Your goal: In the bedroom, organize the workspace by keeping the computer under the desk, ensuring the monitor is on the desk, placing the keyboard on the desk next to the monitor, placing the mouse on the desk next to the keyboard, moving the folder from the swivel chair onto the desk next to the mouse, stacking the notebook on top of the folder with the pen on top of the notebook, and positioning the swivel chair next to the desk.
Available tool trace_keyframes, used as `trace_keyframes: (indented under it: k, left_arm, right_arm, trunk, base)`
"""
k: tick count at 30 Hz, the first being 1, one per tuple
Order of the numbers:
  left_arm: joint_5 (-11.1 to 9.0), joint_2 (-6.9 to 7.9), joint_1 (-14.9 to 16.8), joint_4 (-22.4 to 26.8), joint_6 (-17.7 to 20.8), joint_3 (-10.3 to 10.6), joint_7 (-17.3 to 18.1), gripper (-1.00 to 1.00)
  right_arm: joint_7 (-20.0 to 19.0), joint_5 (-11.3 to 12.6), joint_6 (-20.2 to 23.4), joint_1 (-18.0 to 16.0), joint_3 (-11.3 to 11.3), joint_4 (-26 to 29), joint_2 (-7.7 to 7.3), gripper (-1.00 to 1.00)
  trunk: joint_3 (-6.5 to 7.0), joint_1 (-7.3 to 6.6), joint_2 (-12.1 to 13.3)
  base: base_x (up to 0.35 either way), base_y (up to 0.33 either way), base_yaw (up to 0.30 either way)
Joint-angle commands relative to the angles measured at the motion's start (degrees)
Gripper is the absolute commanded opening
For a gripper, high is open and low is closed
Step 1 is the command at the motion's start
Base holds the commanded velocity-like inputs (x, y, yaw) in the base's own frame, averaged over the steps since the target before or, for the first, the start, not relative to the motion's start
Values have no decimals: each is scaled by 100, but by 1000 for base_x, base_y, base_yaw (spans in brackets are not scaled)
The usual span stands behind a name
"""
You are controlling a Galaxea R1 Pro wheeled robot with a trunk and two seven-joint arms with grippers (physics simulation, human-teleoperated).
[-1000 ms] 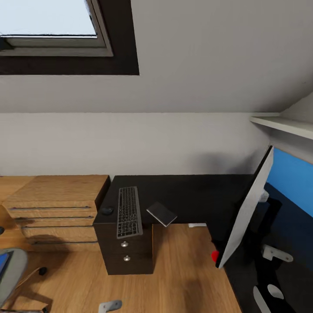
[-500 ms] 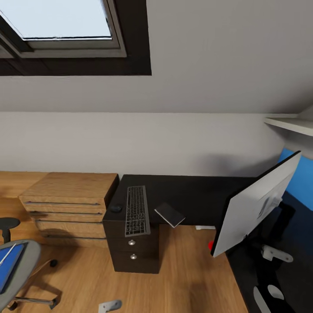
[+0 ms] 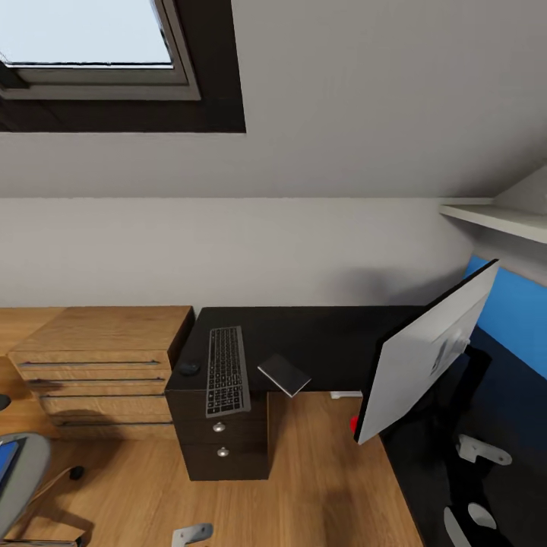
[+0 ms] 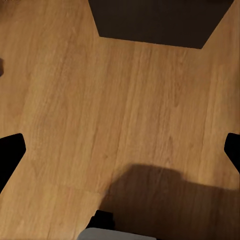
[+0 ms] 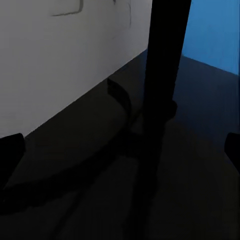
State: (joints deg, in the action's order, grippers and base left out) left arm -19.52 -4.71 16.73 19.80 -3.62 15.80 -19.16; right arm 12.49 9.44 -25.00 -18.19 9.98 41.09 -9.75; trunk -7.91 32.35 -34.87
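Leftmost, swivel chair (image 3: 19, 475): only a grey seat edge with a sliver of blue on it shows at the lower left corner of the head view, standing on the wood floor (image 3: 319, 486), well apart from the desk
Low wood cabinet (image 3: 99, 357): light-wood drawers against the wall, just beside the desk's left end
Mouse (image 3: 188, 368): small black lump on the desk's left end, just beside the keyboard, on its left
Keyboard (image 3: 226, 370): lies lengthwise on the drawer-unit end of the desk (image 3: 327, 338); its near end reaches the front edge
Notebook (image 3: 282, 374): dark grey pad to the right of the keyboard, turned at an angle; one corner juts past the desk's front edge
Monitor (image 3: 425, 353): grey back faces the camera; it stands tilted over the right wing of the glossy black top, a red dot at its lower corner; the blue wall panel (image 3: 516, 304) lies behind it
Skylight (image 3: 91, 38): set in the sloped ceiling at upper left
Left gripper (image 4: 120, 150): fingertips sit wide apart at the picture's edges, jaws released, nothing between them; bare floor below
Right gripper (image 5: 120, 145): fingers spread likewise, grasping nothing; before it the monitor's slim black stand (image 5: 162, 60) rises from the glossy top
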Motion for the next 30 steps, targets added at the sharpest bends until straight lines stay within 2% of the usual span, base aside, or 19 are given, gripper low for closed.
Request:
trace_keyframes:
  k: [1,4,5,6,8,10,11,13,17,21,30]
  left_arm:
    - [-61,4,6,-3,-27,48,-35,100]
    - [-56,5,6,-3,-27,47,-35,100]
    - [-55,5,6,-3,-28,48,-35,100]
    - [-54,5,6,-3,-29,49,-35,100]
    - [-54,5,6,-3,-32,53,-33,100]
    - [-53,5,6,-3,-33,54,-34,100]
    - [-53,5,6,-3,-33,54,-35,100]
    - [-52,5,6,-3,-33,61,-30,100]
    - [-59,-1,6,-3,-34,69,-27,100]
    - [-69,-4,6,-3,-34,49,-27,100]
    - [-70,-9,6,-1,-34,48,-27,100]
  right_arm:
    - [8,40,-4,-68,-6,-120,-7,100]
    - [100,31,377,-916,6,-1213,-96,100]
    - [137,25,548,-1380,7,-1758,-141,100]
    - [151,21,610,-1614,4,-2017,-158,100]
    - [186,-4,750,-2411,-5,-2718,-222,100]
    - [199,-39,798,-2744,-8,-2944,-300,100]
    - [209,-69,822,-2915,-6,-3060,-401,100]
    - [215,-89,832,-3021,-6,-3139,-491,100]
    - [213,-138,833,-3079,-11,-3210,-551,100]
    - [210,-154,454,-3093,7,-3491,-546,100]
    - [167,-205,335,-3087,-1,-3692,-563,100]
  trunk:
    - [-10,2,-8]
    - [-10,2,-8]
    - [-10,2,-8]
    - [-10,2,-8]
    - [-10,2,-8]
    - [-10,2,-8]
    - [-10,2,-8]
    - [-10,2,-8]
    - [-10,2,-8]
    - [-10,2,-8]
    - [-10,2,-8]
  base:
    - [0,0,-4]
    - [0,0,-2]
    - [0,0,0]
    - [0,0,0]
    - [0,0,0]
    - [0,0,0]
    - [0,0,0]
    - [0,0,0]
    - [0,0,0]
    - [0,0,0]
    - [0,0,0]
